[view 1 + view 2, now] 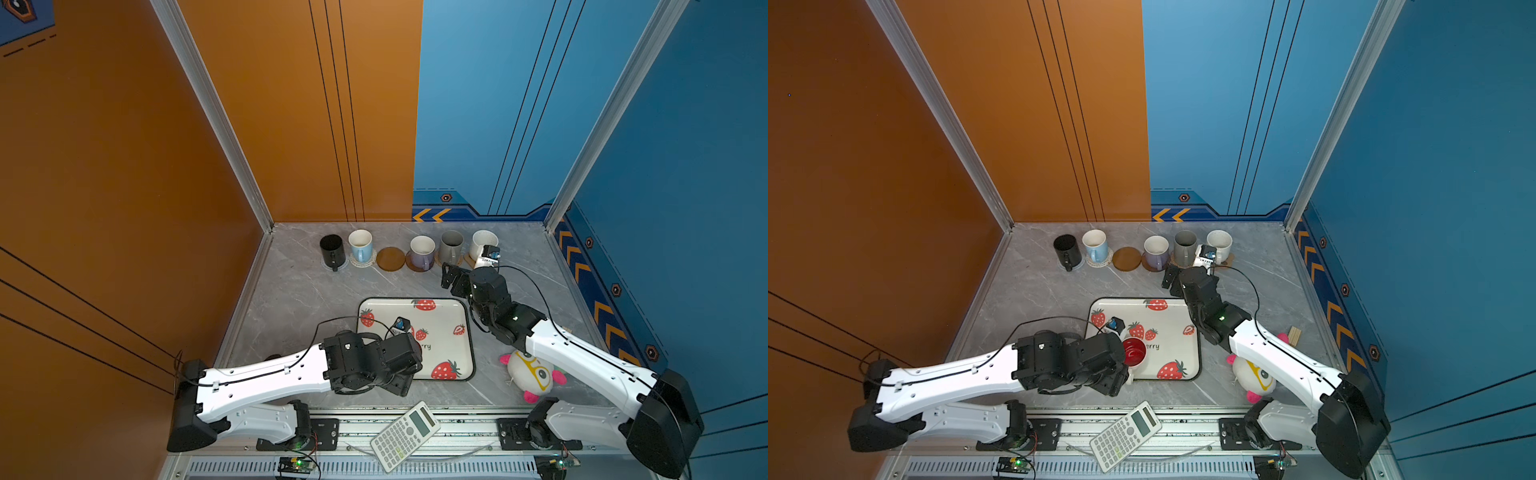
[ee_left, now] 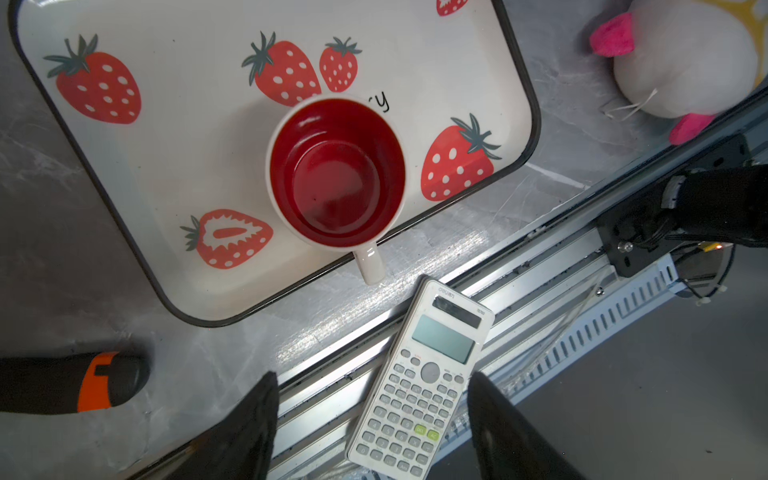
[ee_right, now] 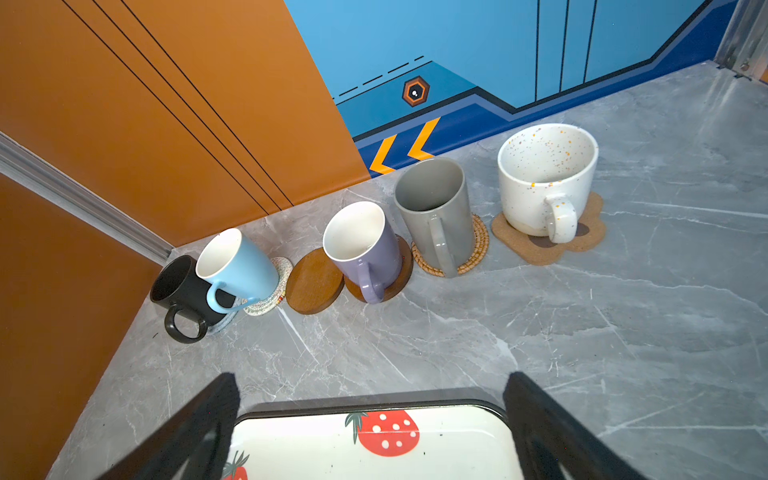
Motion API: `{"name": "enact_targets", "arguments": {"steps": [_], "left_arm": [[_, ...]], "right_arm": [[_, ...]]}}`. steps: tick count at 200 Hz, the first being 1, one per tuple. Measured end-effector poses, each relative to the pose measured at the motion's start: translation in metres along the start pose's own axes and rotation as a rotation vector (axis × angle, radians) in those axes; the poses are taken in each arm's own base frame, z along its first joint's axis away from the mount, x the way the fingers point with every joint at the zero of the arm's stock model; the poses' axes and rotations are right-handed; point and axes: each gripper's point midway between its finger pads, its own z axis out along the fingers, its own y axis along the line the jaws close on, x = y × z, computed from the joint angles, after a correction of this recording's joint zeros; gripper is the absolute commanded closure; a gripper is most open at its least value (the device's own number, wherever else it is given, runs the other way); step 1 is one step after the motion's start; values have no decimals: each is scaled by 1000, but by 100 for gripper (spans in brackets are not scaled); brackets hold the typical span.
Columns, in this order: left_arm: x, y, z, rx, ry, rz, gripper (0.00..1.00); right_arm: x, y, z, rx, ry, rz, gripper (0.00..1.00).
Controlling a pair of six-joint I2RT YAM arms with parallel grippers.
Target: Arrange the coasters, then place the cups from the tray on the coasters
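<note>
Your left gripper (image 2: 372, 380), jaws apart and empty, angles down off the tray's (image 2: 178, 166) near edge, where the red-lined mug (image 2: 336, 174) sits; your right gripper (image 3: 372, 378), spread, hovers over its far edge.

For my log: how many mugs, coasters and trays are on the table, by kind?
Ceramic mugs: 6 (black, light blue, lavender, grey, speckled white, red-lined white)
Flat coasters: 6 (grey woven, white woven, bare brown disc, brown disc, tan woven, cork paw)
Strawberry-print tray: 1
Total: 13
</note>
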Motion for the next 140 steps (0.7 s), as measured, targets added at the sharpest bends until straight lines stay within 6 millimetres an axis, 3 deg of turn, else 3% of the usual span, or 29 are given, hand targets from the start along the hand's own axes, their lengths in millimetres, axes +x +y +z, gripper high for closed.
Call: {"name": "enact_targets", "arguments": {"steps": [140], "left_arm": [[25,-16,16,-33,72,24,26]], "right_arm": [[3,3,-1,-20,19,12,3]]}}
